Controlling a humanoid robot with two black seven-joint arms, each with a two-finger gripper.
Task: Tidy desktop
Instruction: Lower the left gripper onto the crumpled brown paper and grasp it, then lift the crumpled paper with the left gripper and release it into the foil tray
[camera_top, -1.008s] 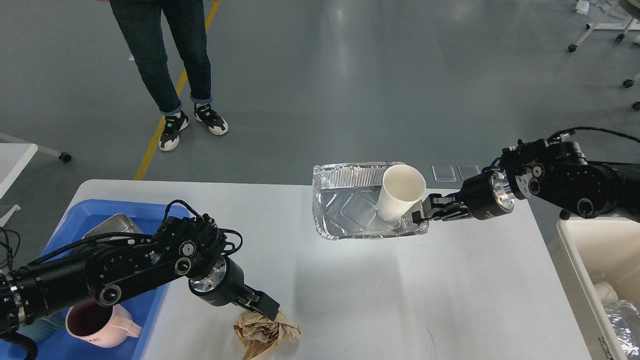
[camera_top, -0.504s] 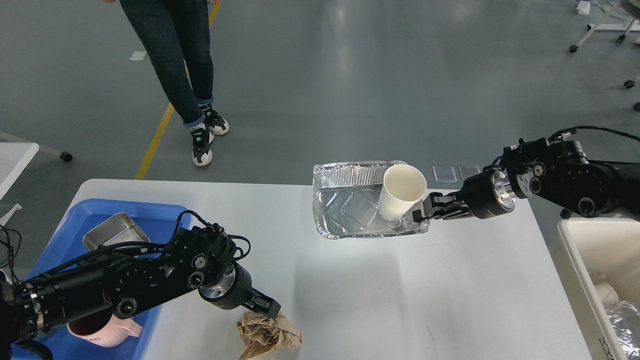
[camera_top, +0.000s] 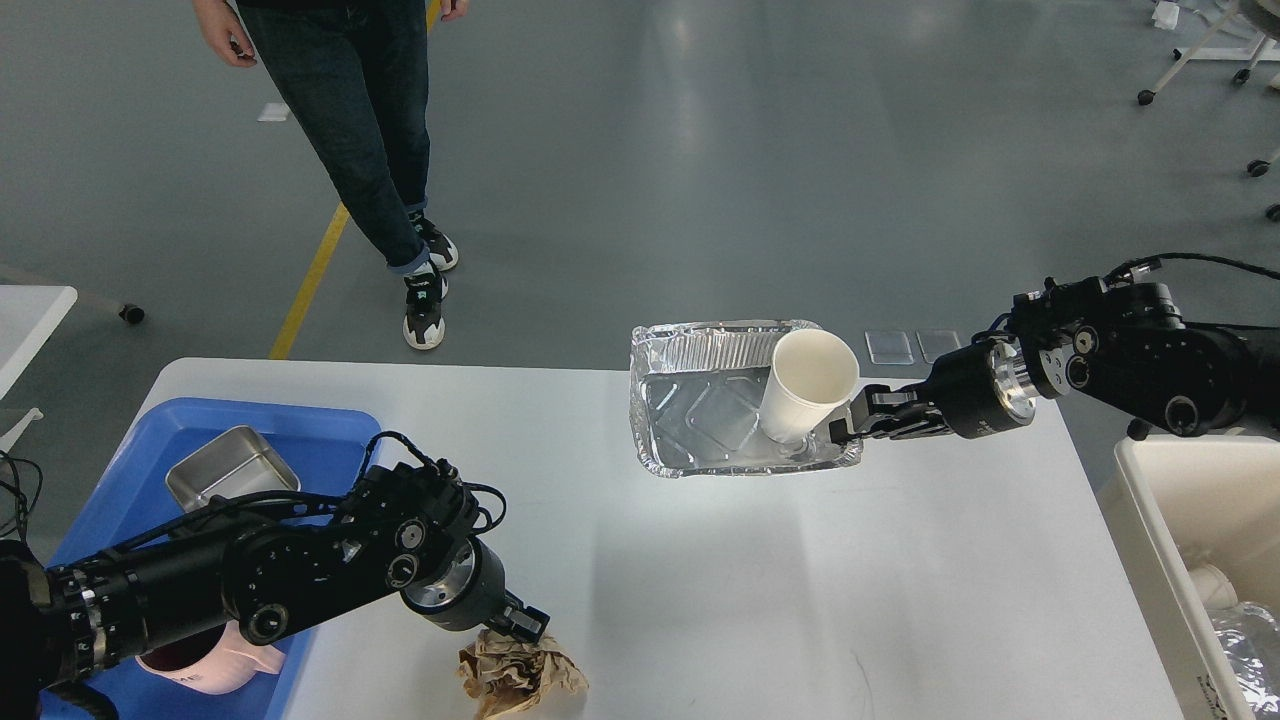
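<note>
Glossy grey floor (camera_top: 700, 150) with a yellow line (camera_top: 310, 285), light glare, wheeled furniture legs (camera_top: 1195, 50) far right.

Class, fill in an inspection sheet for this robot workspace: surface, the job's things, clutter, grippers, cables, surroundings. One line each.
Surface: white desktop, mostly bare.
Job's things: foil tray with paper cup inside, held above the desktop; crumpled brown paper at the near edge.
Clutter: blue tray holding metal pan and pink mug.
Grippers: right gripper shut on the foil tray's rim; left gripper at the paper, state unclear.
Cables: black wires on both wrists.
Surroundings: person standing beyond; white bin at right.
</note>
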